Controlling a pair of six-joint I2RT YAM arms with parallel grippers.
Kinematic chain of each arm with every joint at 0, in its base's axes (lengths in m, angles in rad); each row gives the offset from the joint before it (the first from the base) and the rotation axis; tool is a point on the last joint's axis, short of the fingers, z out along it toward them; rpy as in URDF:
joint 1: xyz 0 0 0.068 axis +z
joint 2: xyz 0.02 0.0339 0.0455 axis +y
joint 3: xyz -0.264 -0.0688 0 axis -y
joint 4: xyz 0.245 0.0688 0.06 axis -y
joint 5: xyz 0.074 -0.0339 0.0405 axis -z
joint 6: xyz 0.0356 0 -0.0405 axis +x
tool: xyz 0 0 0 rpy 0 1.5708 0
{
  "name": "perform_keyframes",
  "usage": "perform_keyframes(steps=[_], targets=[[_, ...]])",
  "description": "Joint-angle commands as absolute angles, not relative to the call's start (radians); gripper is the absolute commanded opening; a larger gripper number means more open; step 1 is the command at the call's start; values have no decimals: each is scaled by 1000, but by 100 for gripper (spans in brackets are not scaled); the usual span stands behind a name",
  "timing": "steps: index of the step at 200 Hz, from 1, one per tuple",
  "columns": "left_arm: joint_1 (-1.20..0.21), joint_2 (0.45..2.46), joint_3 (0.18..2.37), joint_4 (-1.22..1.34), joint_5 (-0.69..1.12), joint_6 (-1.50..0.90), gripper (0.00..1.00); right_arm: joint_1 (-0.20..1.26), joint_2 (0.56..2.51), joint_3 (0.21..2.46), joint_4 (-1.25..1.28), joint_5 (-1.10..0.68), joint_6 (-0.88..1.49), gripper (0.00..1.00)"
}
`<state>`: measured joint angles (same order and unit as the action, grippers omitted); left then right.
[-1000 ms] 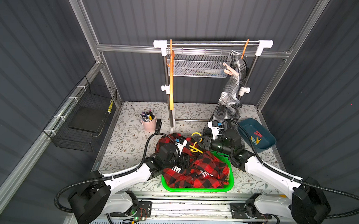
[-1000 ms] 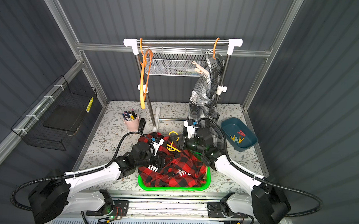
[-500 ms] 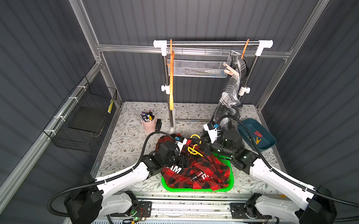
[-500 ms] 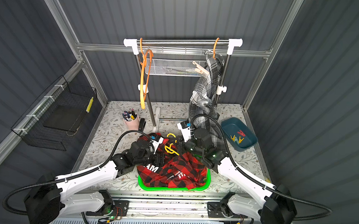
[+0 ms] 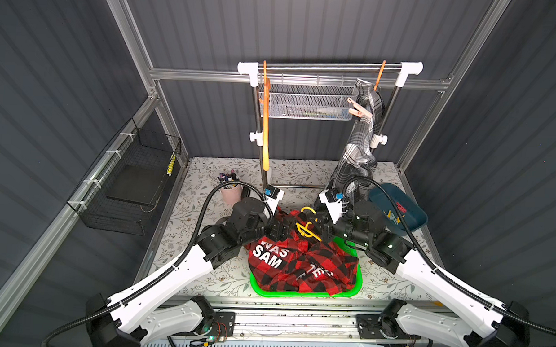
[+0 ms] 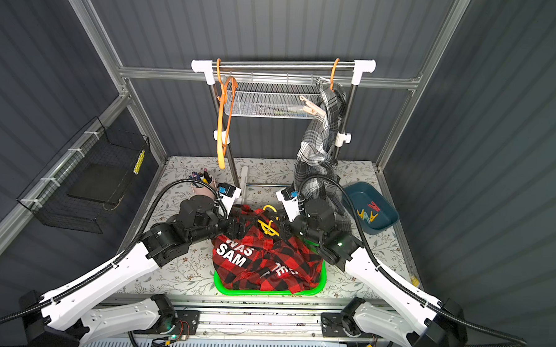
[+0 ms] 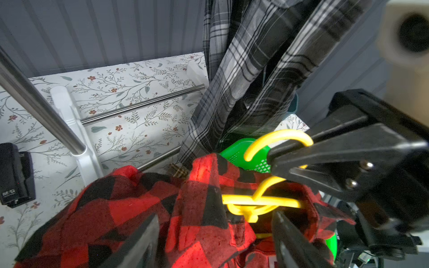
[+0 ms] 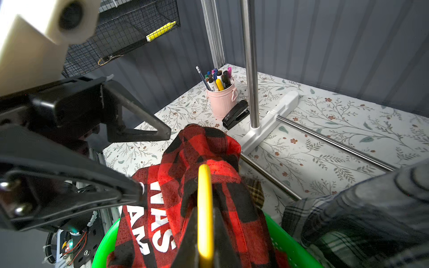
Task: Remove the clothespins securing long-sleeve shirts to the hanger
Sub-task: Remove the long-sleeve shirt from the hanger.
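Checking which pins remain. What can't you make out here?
Whether anything clips the red shirt: its folds cover most of the yellow hanger in every view.
Yellow plaid shirt: only a patch shows under the red one, right wrist view.
Clothespins in the blue tray: too small to count in both top views.
Mesh basket contents: blurred behind mesh.

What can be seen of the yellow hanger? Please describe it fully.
The yellow hanger is thin, smooth and plastic-looking, with an open curved hook, a short neck and a crossbar. It is tilted, hook toward the rack, its shoulders hidden inside the red-and-black shirt lying over the green basket. The right claw is shut on it just below the hook. The open left claw straddles the shirt collar beside it.
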<state>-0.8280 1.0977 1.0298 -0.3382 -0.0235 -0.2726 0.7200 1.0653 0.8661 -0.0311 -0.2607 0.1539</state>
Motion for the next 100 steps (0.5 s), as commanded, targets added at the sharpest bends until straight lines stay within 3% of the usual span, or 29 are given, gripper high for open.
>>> perform_keyframes(steps=[1, 62, 78, 100], targets=[[-830, 1162, 1078, -430, -60, -197, 75, 734, 1052, 904, -48, -255, 128, 0], [-830, 1252, 1123, -460, -115, -139, 72, 762, 1064, 925, -51, -262, 119, 0], [-831, 1258, 1130, -462, -132, -126, 64, 765, 1068, 928, -53, -264, 115, 0], [-831, 1258, 1135, -451, -140, -118, 42, 768, 1067, 927, -54, -265, 113, 0]])
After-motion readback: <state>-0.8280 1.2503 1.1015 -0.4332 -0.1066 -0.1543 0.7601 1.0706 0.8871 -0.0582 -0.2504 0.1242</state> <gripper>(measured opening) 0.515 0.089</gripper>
